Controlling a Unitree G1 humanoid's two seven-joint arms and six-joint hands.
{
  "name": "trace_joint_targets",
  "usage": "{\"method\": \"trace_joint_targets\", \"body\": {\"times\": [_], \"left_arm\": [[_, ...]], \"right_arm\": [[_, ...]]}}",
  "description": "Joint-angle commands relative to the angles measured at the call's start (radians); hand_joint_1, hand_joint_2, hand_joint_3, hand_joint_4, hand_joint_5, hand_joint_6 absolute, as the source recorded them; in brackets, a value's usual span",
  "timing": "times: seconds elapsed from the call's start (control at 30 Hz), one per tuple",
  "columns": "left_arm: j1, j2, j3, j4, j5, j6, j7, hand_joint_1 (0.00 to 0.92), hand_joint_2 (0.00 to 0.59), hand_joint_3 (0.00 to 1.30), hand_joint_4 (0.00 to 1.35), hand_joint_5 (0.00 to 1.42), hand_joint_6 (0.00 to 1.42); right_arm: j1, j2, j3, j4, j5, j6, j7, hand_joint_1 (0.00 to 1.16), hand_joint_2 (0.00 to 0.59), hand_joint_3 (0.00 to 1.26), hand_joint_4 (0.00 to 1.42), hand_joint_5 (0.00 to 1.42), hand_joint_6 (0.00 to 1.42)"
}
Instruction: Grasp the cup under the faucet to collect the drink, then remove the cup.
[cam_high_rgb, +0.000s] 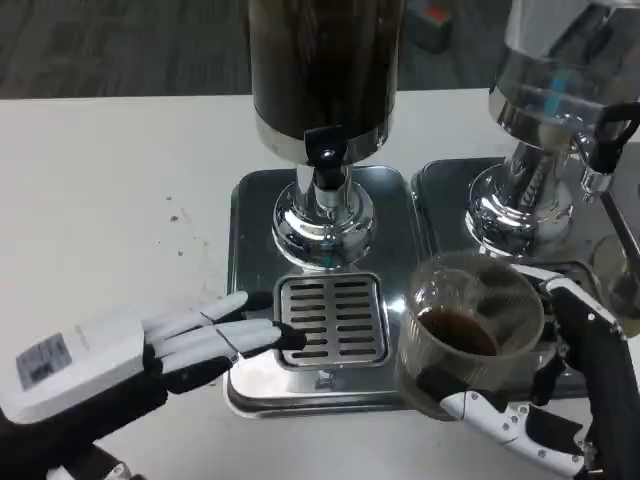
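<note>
R hand holds cup w/ drink, beside drip grate.

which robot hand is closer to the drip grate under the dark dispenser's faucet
Left. The left robot hand has fingertips hovering near the drip grate's left edge; the right robot hand holds the cup off to its right.

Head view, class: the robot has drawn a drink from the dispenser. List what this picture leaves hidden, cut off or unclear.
- Dispenser: its top is cut off by the upper edge, so its fill level is unknown.
- Second dispenser: cropped by the right and top edges.
- Right hand: its fingers are partly hidden behind the cup.
- Left hand: the label on its back is too blurred to read.
</note>
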Motion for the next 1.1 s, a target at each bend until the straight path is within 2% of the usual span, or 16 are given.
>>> {"method": "trace_joint_targets", "body": {"times": [0.03, 0.4, 1.1], "left_arm": [[0.017, 0.023, -0.014, -0.003, 0.016, -0.029, 0.024, 0.000, 0.107, 0.08, 0.00, 0.00, 0.14], [0.020, 0.037, 0.023, 0.001, 0.061, -0.075, 0.069, 0.000, 0.096, 0.08, 0.00, 0.00, 0.11], [0.010, 0.063, 0.005, 0.010, 0.070, -0.062, 0.098, 0.000, 0.097, 0.10, 0.00, 0.00, 0.10]], "right_arm": [[0.007, 0.004, -0.003, -0.031, 0.012, -0.040, -0.010, 0.85, 0.191, 0.59, 0.66, 0.86, 1.15], [0.008, 0.002, -0.005, -0.033, 0.016, -0.043, -0.007, 0.85, 0.191, 0.59, 0.66, 0.87, 1.15], [0.008, 0.005, -0.011, -0.031, 0.018, -0.046, -0.012, 0.85, 0.191, 0.59, 0.67, 0.87, 1.15]]}}
